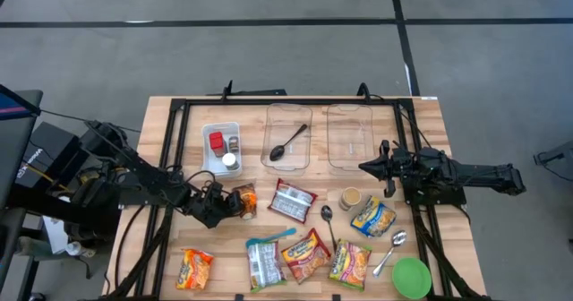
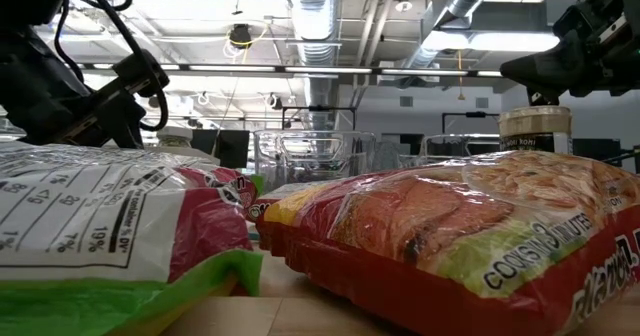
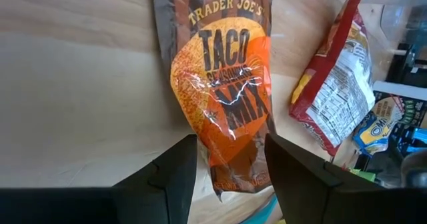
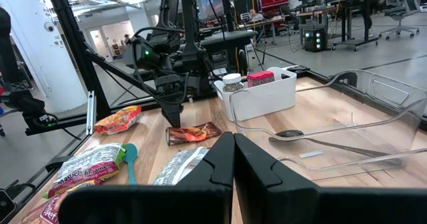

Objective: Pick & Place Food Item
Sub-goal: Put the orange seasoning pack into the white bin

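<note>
Left gripper (image 1: pixel 235 203) down at the Trader Joe's taco seasoning mix packet (image 1: pixel 244 200), left-centre of the wooden table (image 1: pixel 161 131), just in front of the white bin (image 1: pixel 208 133). In the left wrist view, fingers (image 3: pixel 175 172) parted, straddling the packet's (image 3: pixel 223 97) near end, one each side; contact with the foil not clear, packet lying flat on the wood. From the right wrist view, left gripper (image 4: pixel 175 117) angled down, tip just beside the packet's (image 4: pixel 195 132) end. Right gripper (image 1: pixel 367 167) parked over the table's right side near the right-hand clear tray (image 1: pixel 350 113), fingers (image 4: pixel 220 164) pressed together, holding nothing. White bin holds a red container (image 1: pixel 216 141) and two small jars (image 1: pixel 231 160). Left-hand clear tray (image 1: pixel 288 113) has a black spoon (image 1: pixel 286 144) in it. Front of the table: ramen noodle packs (image 1: pixel 304 254), a red-and-white snack bag (image 1: pixel 293 201), a metal spoon (image 1: pixel 328 220), a teal spoon (image 1: pixel 269 238), a green bowl (image 1: pixel 411 277).
</note>
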Controlling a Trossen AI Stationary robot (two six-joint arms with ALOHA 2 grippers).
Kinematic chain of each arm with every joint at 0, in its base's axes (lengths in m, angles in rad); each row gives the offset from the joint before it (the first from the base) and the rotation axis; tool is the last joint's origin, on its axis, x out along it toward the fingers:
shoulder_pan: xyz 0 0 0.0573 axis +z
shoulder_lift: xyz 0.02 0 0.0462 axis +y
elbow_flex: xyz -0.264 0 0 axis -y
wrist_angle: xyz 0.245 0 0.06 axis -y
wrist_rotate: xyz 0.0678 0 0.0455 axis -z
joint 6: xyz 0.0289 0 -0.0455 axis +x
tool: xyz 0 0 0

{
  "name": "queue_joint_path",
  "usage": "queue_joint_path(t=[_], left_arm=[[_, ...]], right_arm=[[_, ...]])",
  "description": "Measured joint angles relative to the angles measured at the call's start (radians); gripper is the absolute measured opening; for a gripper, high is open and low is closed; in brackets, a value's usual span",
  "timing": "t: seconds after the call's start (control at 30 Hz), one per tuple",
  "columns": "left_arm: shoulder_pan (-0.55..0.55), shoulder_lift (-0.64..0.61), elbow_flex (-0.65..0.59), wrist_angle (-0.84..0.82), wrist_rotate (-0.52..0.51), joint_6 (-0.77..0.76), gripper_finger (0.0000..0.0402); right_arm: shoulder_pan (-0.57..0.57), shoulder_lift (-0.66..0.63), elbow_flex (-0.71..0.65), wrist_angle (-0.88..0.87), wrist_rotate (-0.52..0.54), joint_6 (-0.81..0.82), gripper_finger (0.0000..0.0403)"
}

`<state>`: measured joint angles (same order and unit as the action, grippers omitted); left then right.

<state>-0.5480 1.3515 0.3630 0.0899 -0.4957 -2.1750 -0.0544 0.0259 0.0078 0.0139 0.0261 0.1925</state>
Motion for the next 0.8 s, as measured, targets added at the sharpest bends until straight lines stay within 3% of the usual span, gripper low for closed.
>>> queue_joint_path(t=[0.8], left_arm=[[0.0, 0.079, 0.002, 0.082, -0.001, 0.033, 0.0087]], right_arm=[[0.0, 0.0, 0.0, 0.0, 0.0, 0.0, 0.0]])
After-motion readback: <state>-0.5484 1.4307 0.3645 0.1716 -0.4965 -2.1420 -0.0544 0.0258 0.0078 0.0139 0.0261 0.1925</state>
